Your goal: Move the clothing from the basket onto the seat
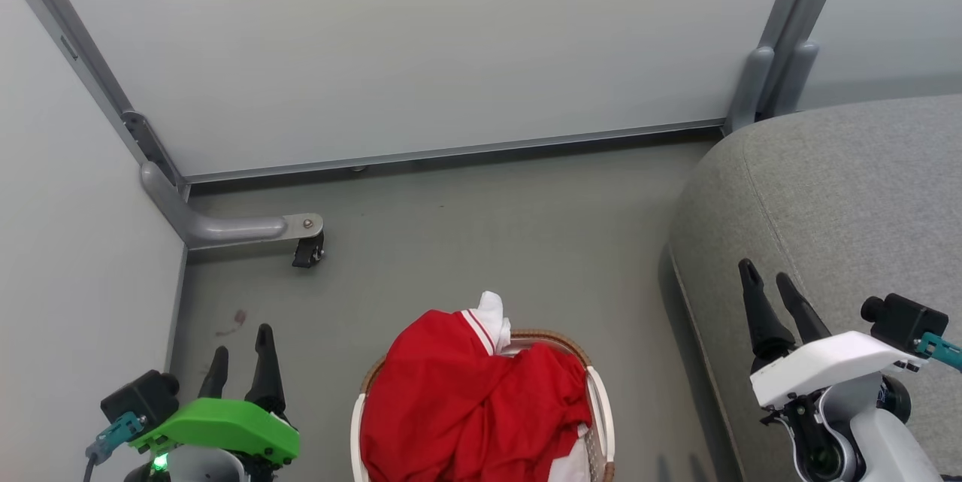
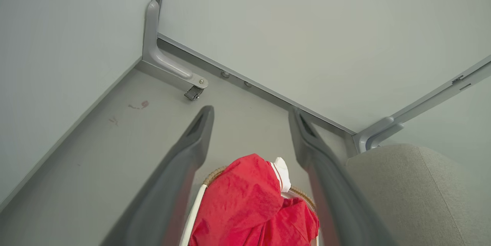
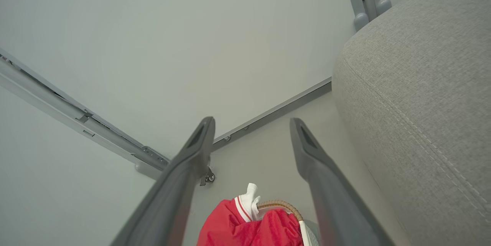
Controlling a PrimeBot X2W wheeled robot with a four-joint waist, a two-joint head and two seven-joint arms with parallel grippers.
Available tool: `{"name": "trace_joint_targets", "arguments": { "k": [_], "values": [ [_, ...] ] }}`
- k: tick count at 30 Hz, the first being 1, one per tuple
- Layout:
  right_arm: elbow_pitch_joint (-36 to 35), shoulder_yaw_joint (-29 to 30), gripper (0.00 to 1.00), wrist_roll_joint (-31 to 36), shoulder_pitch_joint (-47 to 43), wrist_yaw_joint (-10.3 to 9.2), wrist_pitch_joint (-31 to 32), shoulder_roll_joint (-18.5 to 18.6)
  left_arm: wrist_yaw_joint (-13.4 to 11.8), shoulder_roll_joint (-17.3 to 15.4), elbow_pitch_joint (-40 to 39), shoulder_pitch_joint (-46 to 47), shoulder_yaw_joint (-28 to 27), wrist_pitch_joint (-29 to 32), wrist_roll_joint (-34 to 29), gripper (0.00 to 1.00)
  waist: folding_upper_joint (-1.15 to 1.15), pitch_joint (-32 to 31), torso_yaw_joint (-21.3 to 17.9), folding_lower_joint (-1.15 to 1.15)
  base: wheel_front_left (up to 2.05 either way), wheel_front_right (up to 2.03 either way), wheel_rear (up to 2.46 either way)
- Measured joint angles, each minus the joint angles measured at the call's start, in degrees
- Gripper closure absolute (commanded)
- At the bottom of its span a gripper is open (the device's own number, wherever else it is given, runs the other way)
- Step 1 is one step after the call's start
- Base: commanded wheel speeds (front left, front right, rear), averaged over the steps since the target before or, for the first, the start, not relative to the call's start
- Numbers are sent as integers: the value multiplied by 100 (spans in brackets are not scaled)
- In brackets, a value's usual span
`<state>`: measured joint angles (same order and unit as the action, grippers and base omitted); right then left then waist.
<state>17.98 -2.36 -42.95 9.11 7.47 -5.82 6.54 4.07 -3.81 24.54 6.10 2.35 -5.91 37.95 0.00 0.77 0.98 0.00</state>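
Red clothing with white trim is heaped in the white basket, whose brown woven rim shows at the bottom centre of the head view. The heap rises above the rim, also as clothing and clothing in the wrist views. The grey seat stands to the basket's right. My left gripper is open, empty, left of the basket above the floor. My right gripper is open, empty, over the seat's near edge. Left fingers and right fingers stand wide apart.
Pale partition walls close the space behind and to the left. A grey metal foot with a small caster juts onto the floor at the back left. Another grey post stands by the seat's far corner. Grey floor lies beyond the basket.
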Motion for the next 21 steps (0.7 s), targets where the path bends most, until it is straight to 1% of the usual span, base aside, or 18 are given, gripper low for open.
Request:
{"name": "trace_joint_targets", "arguments": {
  "k": [5,8,13,21],
  "values": [
    [31,2,0,376,1,0,-88,7,-66,-43,-4,-4,68,-77,-300,0,0,-6,-14,0,0,0,0],
    [32,2,0,592,1,0,-134,-18,-164,-42,-84,-21,45,-131,-434,0,0,-7,-30,0,0,0,0],
    [32,-5,0,914,4,0,-219,-25,-249,-36,-220,-86,10,-221,-700,0,0,-6,-38,0,0,0,0],
    [53,4,0,1441,29,0,-332,-37,-283,-43,-241,-94,53,-333,-1249,0,0,-2,-25,0,0,0,0]
  ]
}}
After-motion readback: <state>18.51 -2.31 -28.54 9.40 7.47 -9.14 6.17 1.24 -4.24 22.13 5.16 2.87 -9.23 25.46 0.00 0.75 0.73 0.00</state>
